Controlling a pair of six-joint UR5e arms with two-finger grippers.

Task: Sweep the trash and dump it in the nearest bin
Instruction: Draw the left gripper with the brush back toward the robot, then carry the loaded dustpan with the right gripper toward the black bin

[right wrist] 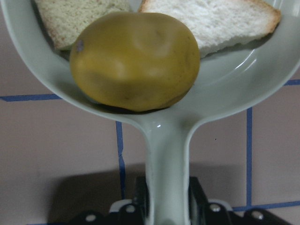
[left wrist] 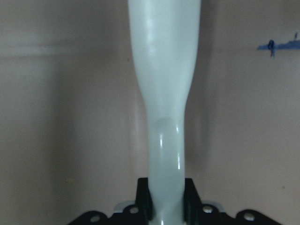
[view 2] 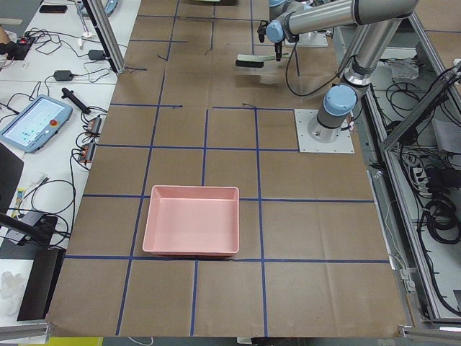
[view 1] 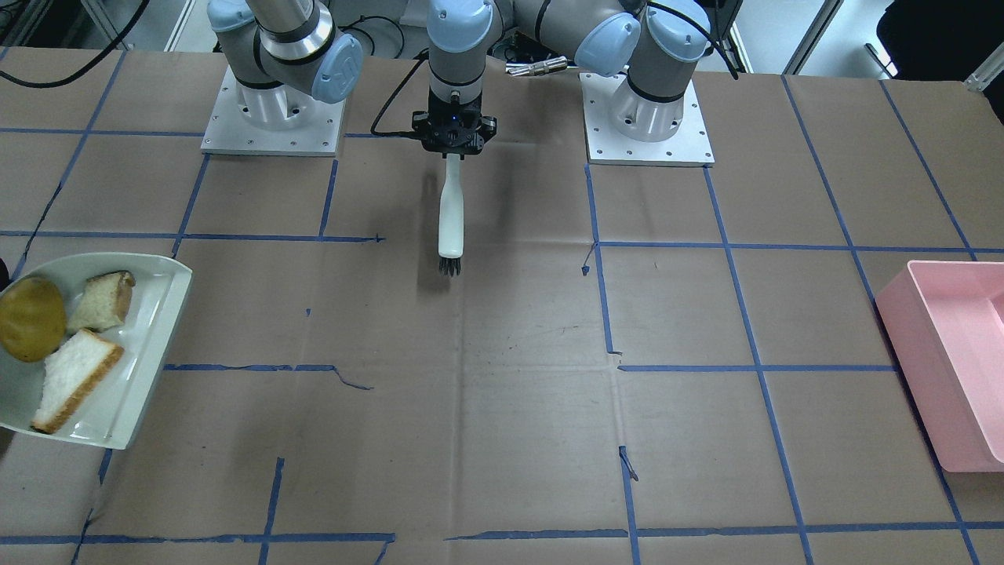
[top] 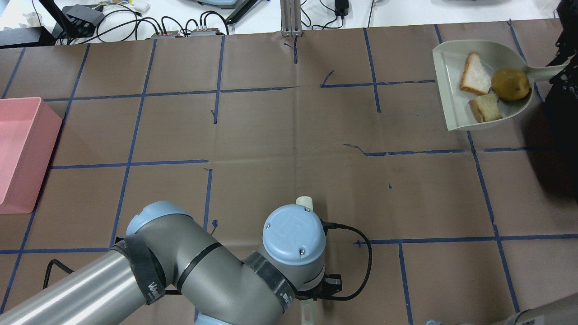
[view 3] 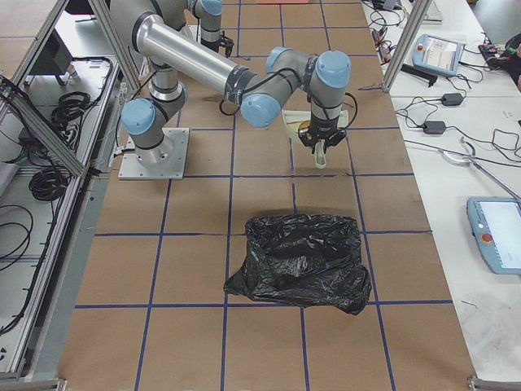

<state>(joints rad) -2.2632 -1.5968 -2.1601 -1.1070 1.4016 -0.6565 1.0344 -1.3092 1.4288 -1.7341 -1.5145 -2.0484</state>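
Three pieces of trash lie in the pale grey-green plastic dustpan (view 1: 149, 369), at the robot's right end of the brown paper-covered table (view 1: 510, 392).
- A small yellow-brown potato (right wrist: 136, 61) sits at the back of the pan, right where the handle begins.
- Two torn pieces of white bread with brown crust lie in front of it: the smaller piece (view 1: 100, 300) and the larger piece (view 1: 74, 378).

The right gripper (right wrist: 168, 197) is clenched on the dustpan handle, one finger on each side. The potato lies a little way up the handle from the fingers and does not touch them.

The left gripper (view 1: 453, 149) grasps a white-handled brush with black bristles (view 1: 450, 212) by the end of its handle. The bristles point down at the table, well apart from the dustpan.

A pink plastic bin (top: 40, 158) stands at the robot's left end of the table. A black trash bag (view 3: 297, 261) lies at the right end, near the dustpan.

Hard to make out:
- The front view cuts off the dustpan's handle and the right gripper.
- In the overhead view the left arm's wrist hides the left gripper.
- The overhead and front views show only part of the pink bin.
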